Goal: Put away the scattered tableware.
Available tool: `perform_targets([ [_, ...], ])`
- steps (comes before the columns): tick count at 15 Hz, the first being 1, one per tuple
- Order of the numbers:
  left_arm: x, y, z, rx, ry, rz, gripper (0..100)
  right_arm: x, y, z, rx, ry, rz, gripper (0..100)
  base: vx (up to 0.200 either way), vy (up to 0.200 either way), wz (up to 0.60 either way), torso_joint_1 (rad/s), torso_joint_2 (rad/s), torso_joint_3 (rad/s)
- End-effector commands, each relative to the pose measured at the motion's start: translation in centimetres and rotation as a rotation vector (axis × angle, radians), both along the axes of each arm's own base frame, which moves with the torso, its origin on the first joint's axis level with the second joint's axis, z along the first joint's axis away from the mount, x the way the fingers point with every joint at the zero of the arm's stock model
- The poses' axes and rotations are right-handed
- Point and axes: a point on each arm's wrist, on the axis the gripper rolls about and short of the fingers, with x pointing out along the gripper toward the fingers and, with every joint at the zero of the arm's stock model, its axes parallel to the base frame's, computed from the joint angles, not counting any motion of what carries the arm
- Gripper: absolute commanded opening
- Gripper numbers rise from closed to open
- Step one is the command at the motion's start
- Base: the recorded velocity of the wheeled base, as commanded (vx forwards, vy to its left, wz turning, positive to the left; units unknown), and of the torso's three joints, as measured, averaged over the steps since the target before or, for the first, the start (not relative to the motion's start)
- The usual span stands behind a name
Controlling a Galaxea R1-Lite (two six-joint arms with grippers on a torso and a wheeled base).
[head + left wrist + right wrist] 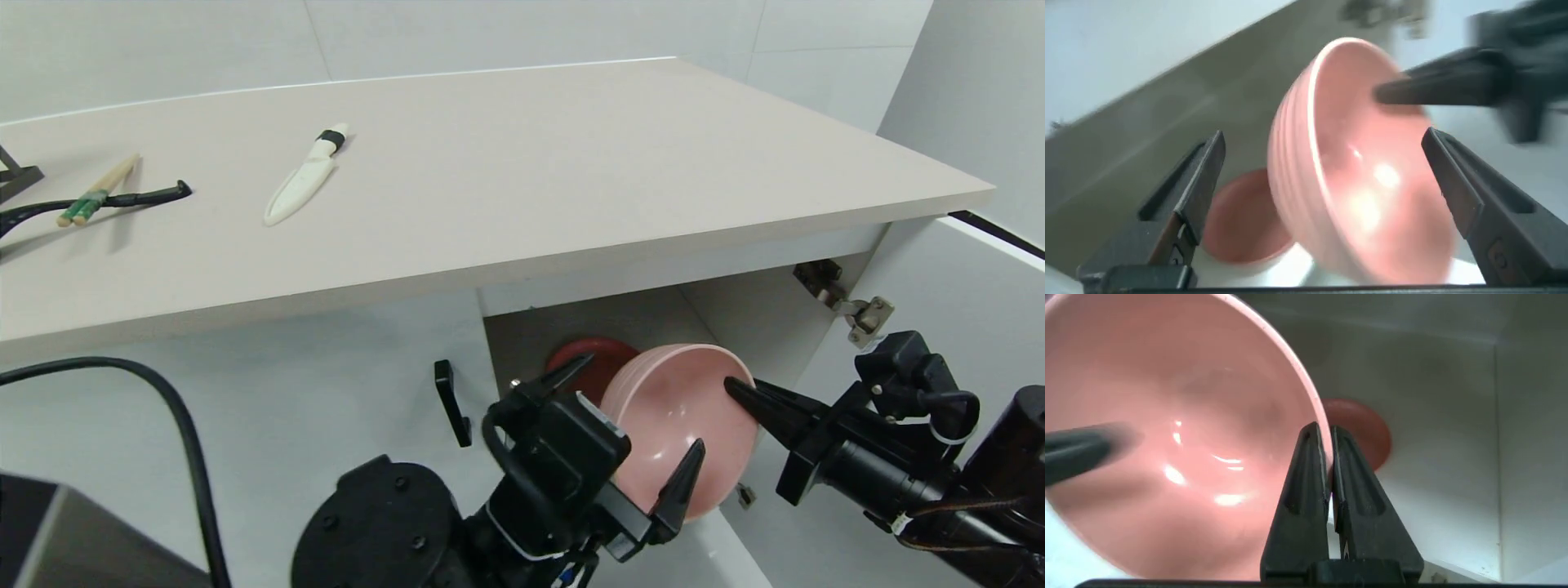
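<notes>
A pink bowl [682,408] hangs tilted in the open cabinet's mouth, its hollow facing me. My right gripper [732,387] is shut on the pink bowl's [1184,457] rim, as the right wrist view shows at the right gripper's [1324,441] tips. My left gripper [629,425] stands open, one finger on each side of the bowl [1364,196], not closed on it. Behind the bowl, a red dish [589,359] sits on the cabinet floor. On the countertop lie a white knife [304,175] and a pair of chopsticks [96,192].
The cabinet door [963,278] stands swung open on the right, with its hinge [857,314] close to my right arm. The left door is closed and has a black handle [451,402]. A black cable [122,198] lies beside the chopsticks. The countertop [571,163] overhangs the opening.
</notes>
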Motion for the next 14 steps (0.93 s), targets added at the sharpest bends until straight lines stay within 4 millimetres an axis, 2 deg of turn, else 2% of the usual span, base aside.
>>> perform_targets([
  [1, -0.8, 3.4, 1.8, -0.041, -0.014, -0.066, 100, 0.0, 0.0, 0.0, -0.001, 0.001, -0.003, 0, 0.0, 0.0, 0.0, 0.0, 0.0, 0.0],
  [3, -0.8, 6.2, 1.8, -0.051, 0.025, -0.17, 100, 0.0, 0.0, -0.1, -0.003, 0.005, -0.003, 0, 0.0, 0.0, 0.0, 0.0, 0.0, 0.0],
  [6, -1.4, 10.4, 0.0, 0.036, 0.098, -0.394, 100, 0.0, 0.0, -0.2, -0.004, 0.006, -0.004, 0, 0.0, 0.0, 0.0, 0.0, 0.0, 0.0],
  [7, -1.6, 11.9, 0.1, 0.041, 0.102, -0.463, 100, 0.1, 0.0, -0.3, -0.007, 0.01, -0.004, 0, 0.0, 0.0, 0.0, 0.0, 0.0, 0.0],
  [8, -1.9, 12.8, 0.3, 0.024, 0.12, -0.491, 100, 0.1, 0.0, -0.3, -0.008, 0.013, -0.004, 0, 0.0, 0.0, 0.0, 0.0, 0.0, 0.0],
  [11, -4.5, 15.4, 1.7, -0.034, 0.094, -0.596, 100, 0.2, -0.1, -0.6, -0.014, 0.022, -0.011, 0, 0.0, 0.0, 0.0, 0.0, 0.0, 0.0],
  [13, -5.6, 16.7, 2.9, -0.058, 0.027, -0.574, 100, 0.2, -0.1, -0.7, -0.016, 0.026, -0.011, 0, 0.0, 0.0, 0.0, 0.0, 0.0, 0.0],
  [14, -6.7, 17.9, 3.6, -0.068, -0.005, -0.55, 100, 0.2, -0.1, -0.7, -0.018, 0.028, -0.011, 0, 0.0, 0.0, 0.0, 0.0, 0.0, 0.0],
])
